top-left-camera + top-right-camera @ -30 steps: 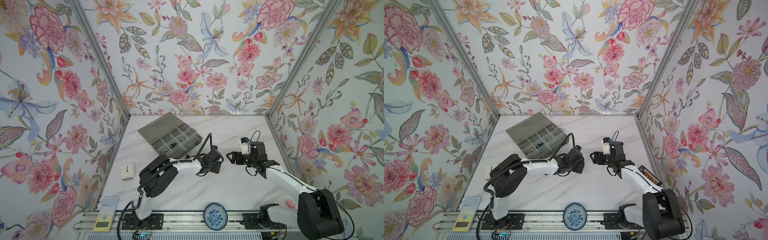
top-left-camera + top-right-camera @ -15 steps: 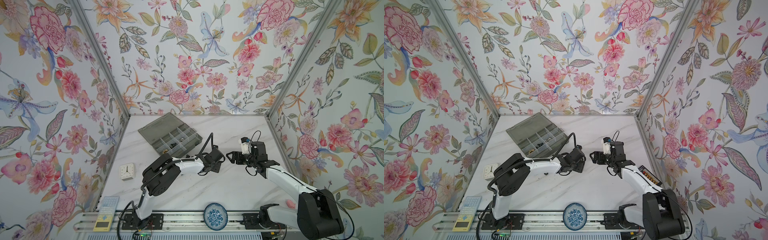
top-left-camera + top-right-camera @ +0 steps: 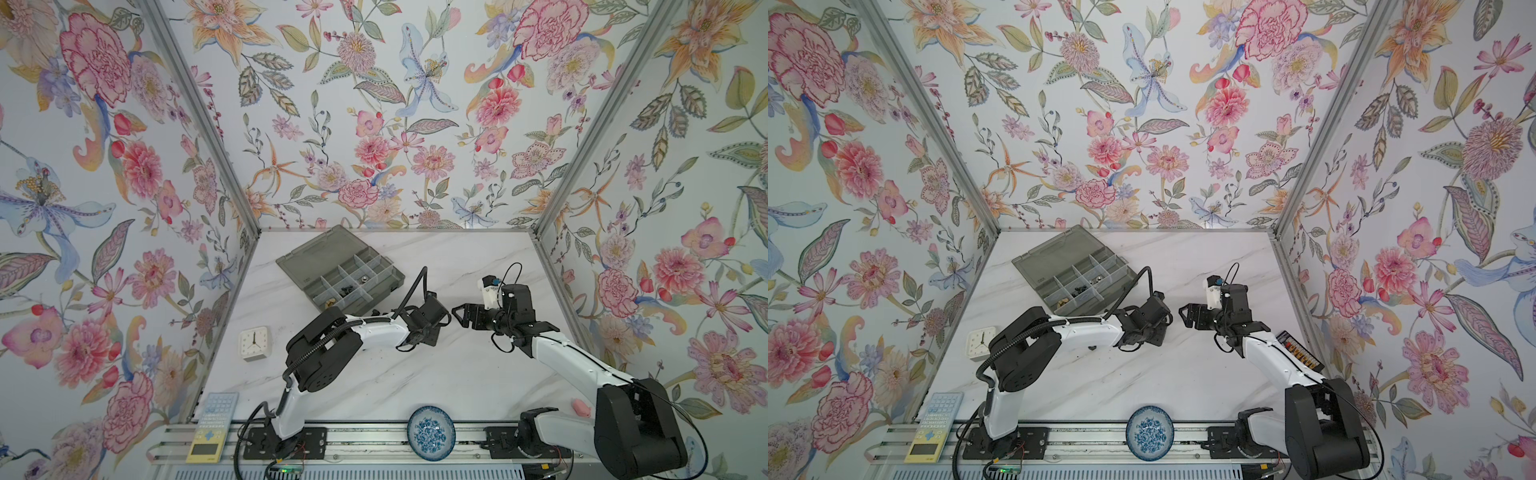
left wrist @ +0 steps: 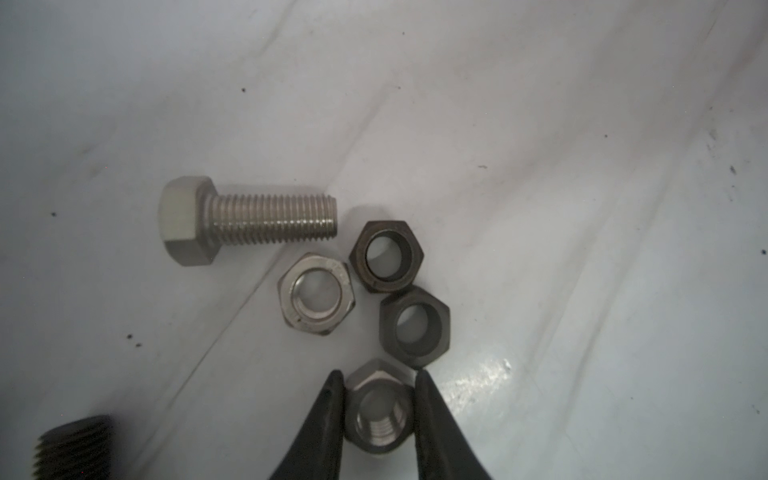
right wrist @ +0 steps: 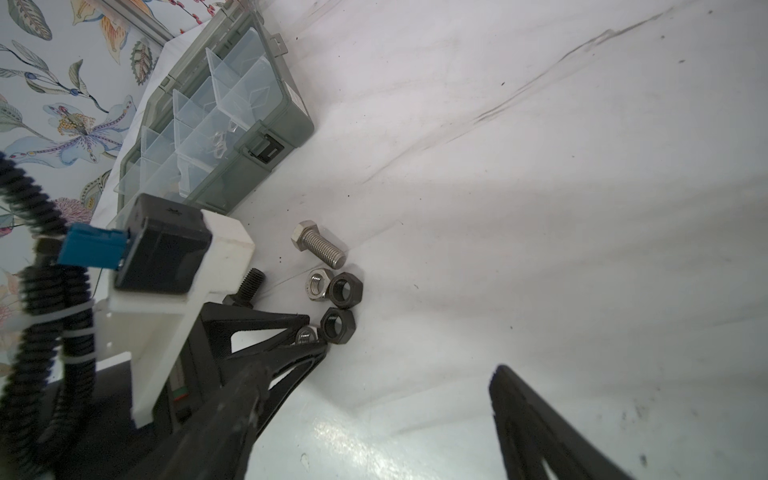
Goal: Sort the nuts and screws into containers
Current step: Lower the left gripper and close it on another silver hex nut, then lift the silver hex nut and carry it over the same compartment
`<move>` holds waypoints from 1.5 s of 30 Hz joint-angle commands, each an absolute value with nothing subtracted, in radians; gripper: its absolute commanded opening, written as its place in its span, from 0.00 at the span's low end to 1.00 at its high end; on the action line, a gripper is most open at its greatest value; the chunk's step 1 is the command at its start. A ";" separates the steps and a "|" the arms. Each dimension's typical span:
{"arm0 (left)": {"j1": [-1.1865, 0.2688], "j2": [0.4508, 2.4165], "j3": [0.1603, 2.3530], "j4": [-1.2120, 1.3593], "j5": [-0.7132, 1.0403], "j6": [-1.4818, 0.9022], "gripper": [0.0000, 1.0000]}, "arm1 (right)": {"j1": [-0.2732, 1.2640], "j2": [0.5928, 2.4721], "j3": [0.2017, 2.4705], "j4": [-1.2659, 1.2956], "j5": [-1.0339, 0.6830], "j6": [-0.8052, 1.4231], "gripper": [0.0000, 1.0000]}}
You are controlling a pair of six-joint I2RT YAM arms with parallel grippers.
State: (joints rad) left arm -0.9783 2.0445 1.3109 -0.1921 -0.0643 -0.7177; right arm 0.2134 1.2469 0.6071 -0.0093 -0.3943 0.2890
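Robot lab booth: floral-papered walls (image 3: 374,104), marble tabletop (image 3: 457,374).

Tight by left gripper (image 4: 379,380): silver nut (image 4: 380,415) between its jaws, black nut (image 4: 415,328) just beside the tips, 2nd black nut (image 4: 386,255), flat silver nut (image 4: 316,294) & silver bolt (image 4: 249,220) beyond, black bolt (image 4: 72,446) off to one side. Rear left the organizer box (image 3: 340,270) blocks. Bare marble table (image 3: 415,374) in front & toward right gripper (image 3: 457,318) is open.

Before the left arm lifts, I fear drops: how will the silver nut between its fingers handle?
The silver nut looks solid metal, likely rigid and heavy for its size. The left gripper pinches it with narrow tips, so it may twist or slip. Lifting might nudge the black nut beside it.
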 commanded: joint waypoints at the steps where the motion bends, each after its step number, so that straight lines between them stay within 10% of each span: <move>1: -0.994 2.072 1.326 -0.224 -0.079 -0.716 0.24 | 0.206 1.232 0.594 0.006 -0.414 0.299 0.88; 8: -0.994 2.037 1.309 -0.222 -0.094 -0.712 0.00 | 0.206 1.233 0.593 0.011 -0.420 0.302 0.88; 27: -0.952 1.875 1.256 -0.218 -0.112 -0.661 0.00 | 0.202 1.229 0.588 0.011 -0.425 0.303 0.90; 45: -0.582 1.754 1.293 -0.211 -0.126 -0.465 0.00 | 0.202 1.255 0.583 0.050 -0.459 0.338 0.93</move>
State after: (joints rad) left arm -0.6090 1.7744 1.2598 -0.2165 -0.1162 -0.5110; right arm 0.2058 1.2472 0.5987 0.0231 -0.4389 0.3191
